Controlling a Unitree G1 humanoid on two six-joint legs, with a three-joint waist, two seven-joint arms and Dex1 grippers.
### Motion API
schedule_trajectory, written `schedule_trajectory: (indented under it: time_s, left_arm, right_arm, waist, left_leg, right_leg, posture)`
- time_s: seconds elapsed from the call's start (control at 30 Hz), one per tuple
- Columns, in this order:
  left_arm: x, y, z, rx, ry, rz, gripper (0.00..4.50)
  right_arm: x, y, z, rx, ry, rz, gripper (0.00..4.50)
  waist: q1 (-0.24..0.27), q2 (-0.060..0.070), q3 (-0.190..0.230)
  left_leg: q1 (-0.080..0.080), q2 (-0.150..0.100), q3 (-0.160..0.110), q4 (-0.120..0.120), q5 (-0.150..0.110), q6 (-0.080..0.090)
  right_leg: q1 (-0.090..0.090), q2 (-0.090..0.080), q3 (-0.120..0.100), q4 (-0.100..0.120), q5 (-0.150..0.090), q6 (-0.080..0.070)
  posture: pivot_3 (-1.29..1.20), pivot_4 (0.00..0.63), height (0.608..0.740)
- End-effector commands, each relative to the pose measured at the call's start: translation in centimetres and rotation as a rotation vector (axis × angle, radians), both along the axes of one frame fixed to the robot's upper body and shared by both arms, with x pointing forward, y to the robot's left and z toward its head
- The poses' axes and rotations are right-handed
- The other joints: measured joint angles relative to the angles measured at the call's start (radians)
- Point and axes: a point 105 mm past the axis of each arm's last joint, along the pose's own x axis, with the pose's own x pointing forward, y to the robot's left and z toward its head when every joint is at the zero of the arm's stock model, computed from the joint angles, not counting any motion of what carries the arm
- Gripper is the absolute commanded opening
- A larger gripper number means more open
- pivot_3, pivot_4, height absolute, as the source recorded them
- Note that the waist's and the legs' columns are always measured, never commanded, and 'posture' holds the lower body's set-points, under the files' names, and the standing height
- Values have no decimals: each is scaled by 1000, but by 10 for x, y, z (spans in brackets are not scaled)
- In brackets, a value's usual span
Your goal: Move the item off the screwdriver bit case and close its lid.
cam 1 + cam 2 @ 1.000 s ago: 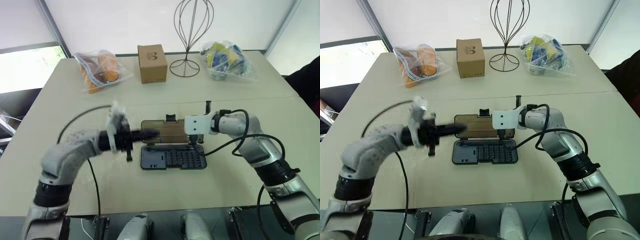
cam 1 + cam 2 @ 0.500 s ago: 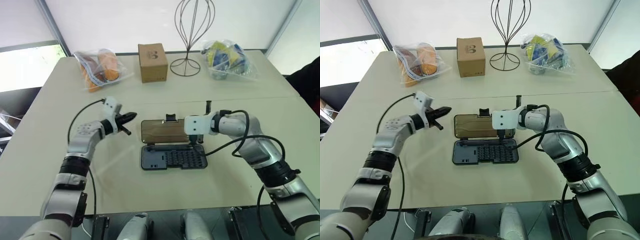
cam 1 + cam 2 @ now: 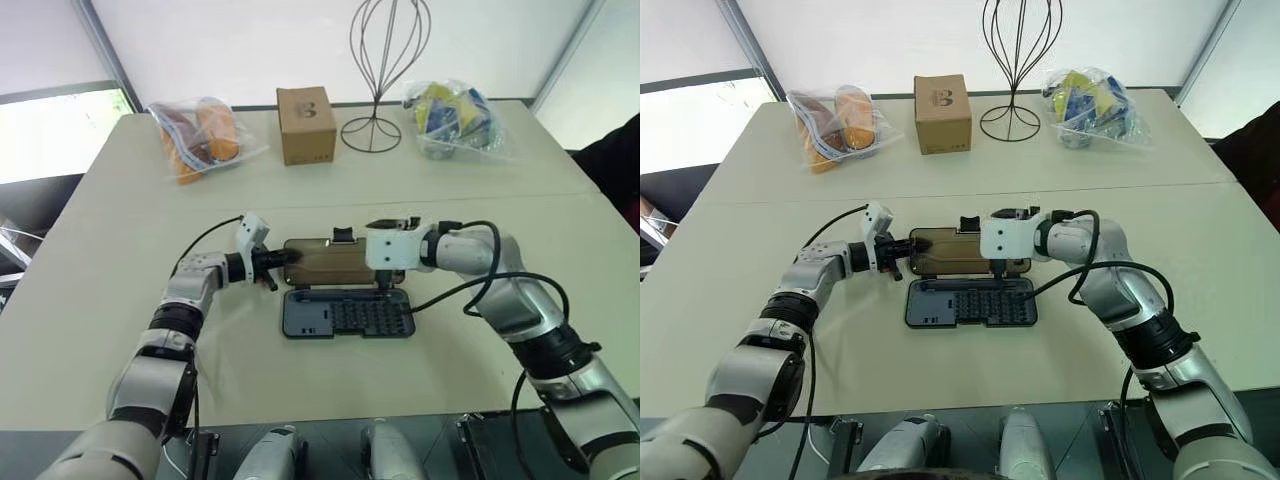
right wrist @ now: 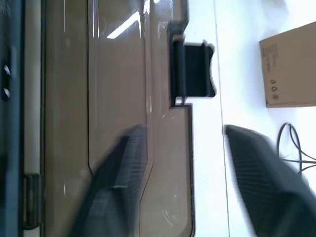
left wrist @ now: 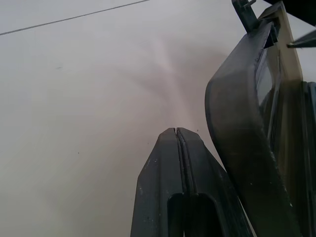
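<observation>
Left gripper, fingers pressed together, is touching the lid's left end; right gripper, fingers spread, is hovering above the lid.

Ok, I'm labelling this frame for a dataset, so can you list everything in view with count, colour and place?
table: one, beige, under everything.
screwdriver bit case: one, dark grey-blue, open at table centre, rows of bits in its tray.
lid: one, smoky-brown translucent, folded back flat behind the tray, black latch tab on its far edge.
cardboard box: one, brown, far side, centre.
wire stand: one, black, right of the box.
bag of orange items: one, clear, far left.
bag of yellow and blue items: one, clear, far right.
left gripper: black fingers shut, at the lid's left end.
right gripper: fingers open, over the lid's right end.
</observation>
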Motion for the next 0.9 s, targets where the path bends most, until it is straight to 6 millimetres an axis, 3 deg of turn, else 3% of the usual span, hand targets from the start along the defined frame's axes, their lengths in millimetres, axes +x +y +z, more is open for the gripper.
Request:
schedule_trajectory:
  time_s: [0.03, 0.13, 0.23, 0.33, 0.47, 0.63, 0.7, 0.77, 0.9]
  left_arm:
    - [2, -1, 11, -24, -35, -18, 0]
    - [1, -2, 27, -107, -24, -46, 0]
    - [-5, -6, 41, -173, 1, -115, 0]
    - [-32, -16, 57, -175, 55, -323, 0]
    - [-72, -18, 54, -48, 138, -572, 0]
    - [-107, -5, 20, 290, 62, -772, 0]
    - [-78, -10, 42, 195, 8, -637, 0]
    - [-48, -16, 83, 29, -69, -490, 0]
    - [-31, -24, 119, -116, -136, -404, 0]
  right_arm:
    - [-23, -12, 56, 193, 80, -52, 4465]
    - [-54, -23, 105, 474, 211, -23, 4465]
    - [-65, -33, 124, 620, 233, -21, 4465]
    - [-60, -47, 122, 671, 225, -95, 4465]
    - [-52, -55, 113, 670, 206, -154, 4465]
    - [-50, -52, 99, 651, 229, -165, 4465]
    - [-56, -45, 81, 606, 277, -159, 4465]
    - [-70, -32, 52, 534, 366, -130, 4465]
    - [-98, -7, 15, 470, 509, -57, 4465]
  waist:
    - [1, 0, 0]
    - [0, 0, 0]
    - [1, -2, 0]
    - [0, -3, 1]
    - [-4, -2, 1]
    - [-8, -2, 1]
    - [5, -2, 1]
    - [26, -4, 2]
    - [22, -5, 3]
  left_leg:
    - [-1, 0, -1, 0, 0, 0]
    - [-9, -1, -2, 3, 0, 0]
    - [-11, 0, -3, 3, 0, 0]
    - [-12, -1, -3, 3, 0, 0]
    - [-13, -1, -1, 3, 0, 0]
    - [-12, -1, 0, 3, 0, 0]
    - [-12, -1, 0, 3, 0, 0]
    - [-13, -1, -2, 8, 0, 0]
    - [-20, -3, -4, 17, -1, 1]
  right_leg:
    - [0, 0, 0, 0, 0, 0]
    - [-5, 0, 0, 1, 0, 0]
    - [-8, -1, 0, 4, 0, 0]
    - [-9, -1, 0, 9, 0, 0]
    - [-12, -2, 2, 10, 0, 0]
    - [-13, -2, 2, 10, 0, 0]
    - [-13, -2, 2, 10, 0, 0]
    - [-11, -1, 0, 10, 0, 0]
    - [-13, -2, 0, 11, 0, 0]
  posture:
    - [0, 150, 740]
    - [0, 150, 740]
    - [0, 150, 740]
    - [0, 150, 740]
    - [0, 150, 740]
    - [0, 150, 740]
    - [0, 150, 740]
    - [0, 150, 740]
    - [0, 150, 740]
